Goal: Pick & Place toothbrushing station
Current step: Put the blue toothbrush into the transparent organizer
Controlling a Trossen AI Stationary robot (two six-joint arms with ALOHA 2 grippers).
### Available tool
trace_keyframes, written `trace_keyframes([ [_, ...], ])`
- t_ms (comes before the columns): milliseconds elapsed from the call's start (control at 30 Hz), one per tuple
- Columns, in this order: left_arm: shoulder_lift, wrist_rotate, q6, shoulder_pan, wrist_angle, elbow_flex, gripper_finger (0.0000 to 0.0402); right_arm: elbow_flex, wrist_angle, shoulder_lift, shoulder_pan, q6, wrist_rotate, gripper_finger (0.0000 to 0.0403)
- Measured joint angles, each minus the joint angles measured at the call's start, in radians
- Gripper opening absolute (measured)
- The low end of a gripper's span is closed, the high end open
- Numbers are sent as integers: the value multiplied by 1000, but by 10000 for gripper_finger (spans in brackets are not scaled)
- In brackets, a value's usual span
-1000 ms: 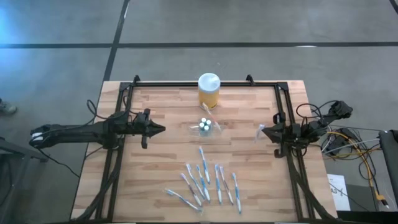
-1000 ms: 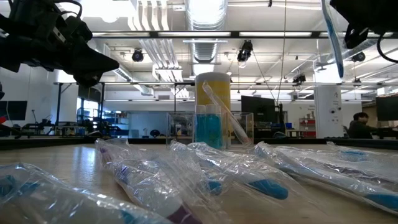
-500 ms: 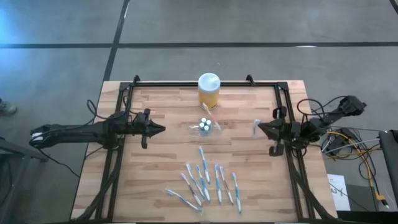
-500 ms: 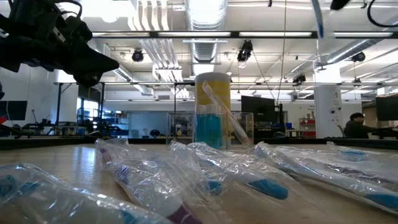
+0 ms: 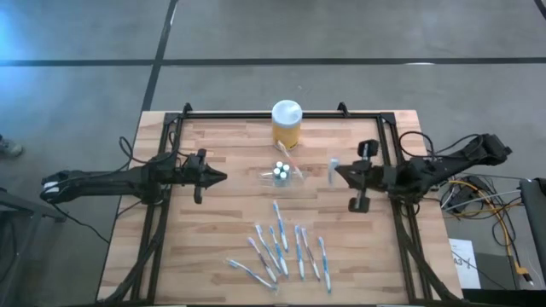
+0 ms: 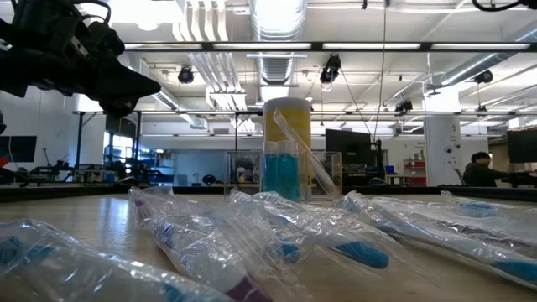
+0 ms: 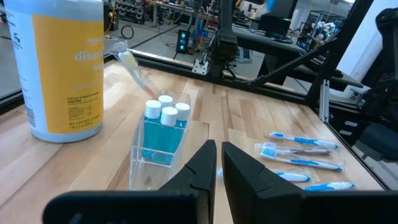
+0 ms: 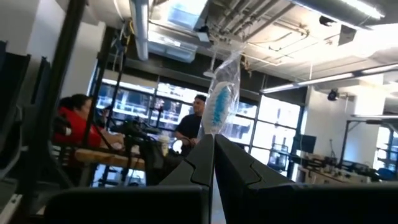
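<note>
A small clear holder [image 5: 281, 173] stands mid-table with four white-capped round pieces [image 7: 165, 112] and one toothbrush [image 7: 134, 64] leaning in it. Several wrapped blue-and-white toothbrushes [image 5: 281, 251] lie on the wood nearer the front edge. My right gripper [image 5: 335, 172] is high above the table, right of the holder, shut on one wrapped toothbrush [image 8: 219, 99]. My left gripper [image 5: 223, 177] hovers left of the holder, shut and empty; it also shows in the low view [image 6: 126, 88]. My right gripper pinches the wrapped toothbrush between its two fingertips, on the stretch just below the blue-bristled head [image 8: 213, 132]. The head and the clear wrapper stick out beyond the fingertips. The brush is lifted clear of the table.
A yellow jar with a white lid [image 5: 287, 124] stands at the far edge behind the holder. A black frame [image 5: 388, 145] runs around the wooden table. People sit in the room beyond [image 8: 74, 118].
My right gripper has moved toward the table's left, toward the holder, and risen, carrying the wrapped toothbrush out of the top of the low view. The left arm has kept still.
</note>
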Motion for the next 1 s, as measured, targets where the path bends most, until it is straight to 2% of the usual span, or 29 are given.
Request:
trace_keyframes([
  [200, 0, 0, 12, 0, 0, 0, 30, 2, 85, 100, -114, 80, -115, 8],
  [433, 0, 0, 21, 0, 0, 0, 30, 0, 234, 252, -218, 158, -184, 8],
  [767, 0, 0, 22, 0, 0, 0, 30, -1, 426, 490, -315, 209, -186, 8],
  [1000, 0, 1, 22, 0, 0, 0, 30, -1, 511, 643, -348, 203, -94, 8],
])
